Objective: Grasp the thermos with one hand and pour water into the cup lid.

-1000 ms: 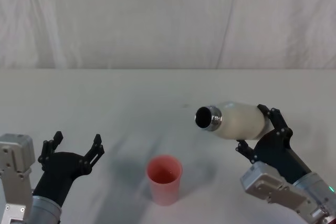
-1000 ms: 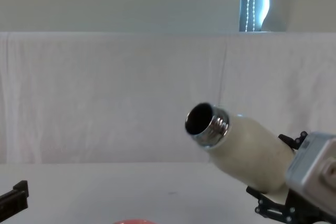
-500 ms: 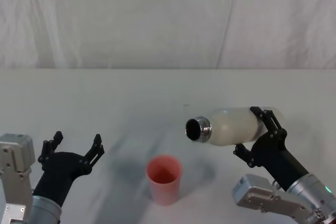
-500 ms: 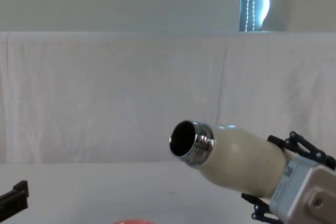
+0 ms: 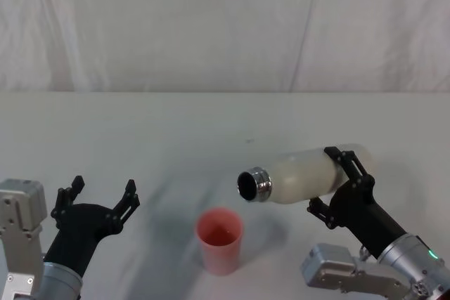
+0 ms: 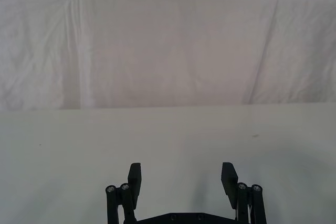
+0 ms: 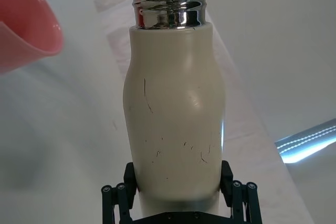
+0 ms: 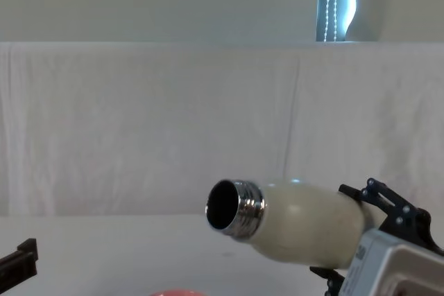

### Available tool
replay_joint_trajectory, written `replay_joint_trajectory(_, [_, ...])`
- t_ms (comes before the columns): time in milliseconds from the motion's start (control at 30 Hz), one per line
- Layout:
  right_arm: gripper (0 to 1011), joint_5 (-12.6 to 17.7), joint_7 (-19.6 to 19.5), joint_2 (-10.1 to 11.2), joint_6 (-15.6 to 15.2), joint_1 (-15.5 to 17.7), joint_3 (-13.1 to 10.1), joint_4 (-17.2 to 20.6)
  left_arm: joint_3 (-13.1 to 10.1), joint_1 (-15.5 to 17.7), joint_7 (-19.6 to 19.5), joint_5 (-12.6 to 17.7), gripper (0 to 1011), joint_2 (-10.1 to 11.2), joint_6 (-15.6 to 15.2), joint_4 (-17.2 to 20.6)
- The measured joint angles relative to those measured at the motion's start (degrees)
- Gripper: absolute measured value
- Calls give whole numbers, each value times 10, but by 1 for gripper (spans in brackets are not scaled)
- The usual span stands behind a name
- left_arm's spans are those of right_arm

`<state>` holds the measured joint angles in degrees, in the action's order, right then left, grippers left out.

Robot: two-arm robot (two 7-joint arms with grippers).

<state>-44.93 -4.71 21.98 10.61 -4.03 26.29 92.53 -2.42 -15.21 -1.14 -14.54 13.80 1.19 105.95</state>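
Note:
My right gripper (image 5: pixel 342 186) is shut on the cream-white thermos (image 5: pixel 302 175), holding it in the air, tilted nearly level. Its open steel neck (image 5: pixel 251 185) points left, just above and right of the pink cup lid (image 5: pixel 220 239), which stands upright on the table. The chest view shows the thermos (image 8: pixel 298 231) with its dark mouth facing left and only the cup lid's rim (image 8: pixel 175 292) at the lower edge. In the right wrist view the thermos (image 7: pixel 176 119) fills the jaws, with the cup lid (image 7: pixel 23 22) beyond it. My left gripper (image 5: pixel 98 204) rests open at the left, empty.
The white table (image 5: pixel 176 138) stretches back to a white cloth backdrop (image 5: pixel 211 26). Open table surface lies between the two arms and behind the cup lid.
My right gripper has carried the thermos left and lower and tipped its neck further down, bringing the mouth closer to the cup lid. The left arm has not moved.

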Motion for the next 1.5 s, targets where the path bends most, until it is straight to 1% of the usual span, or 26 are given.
replay_joint_trajectory(167, [960,-6,7,3,-7,-4,6,0,0,0,0,0,1001,0,0,0])
replay_joint_trajectory(300, [960,-15,14,7,-20,-9,14,0,0,0,0,0,1001,0,0,0])
replay_joint_trajectory(433, [960,-21,15,9,-26,-11,18,0,0,0,0,0,1001,0,0,0])
replay_joint_trajectory(667, [960,-41,14,15,-39,-17,28,1,0,0,0,0,1001,0,0,0])
replay_joint_trajectory(1067, [960,-56,7,19,-45,-25,38,0,0,0,0,0,1001,0,0,0])
replay_joint_trajectory(1500, [960,-63,7,21,-48,-34,48,-5,0,0,0,0,1001,0,0,0])
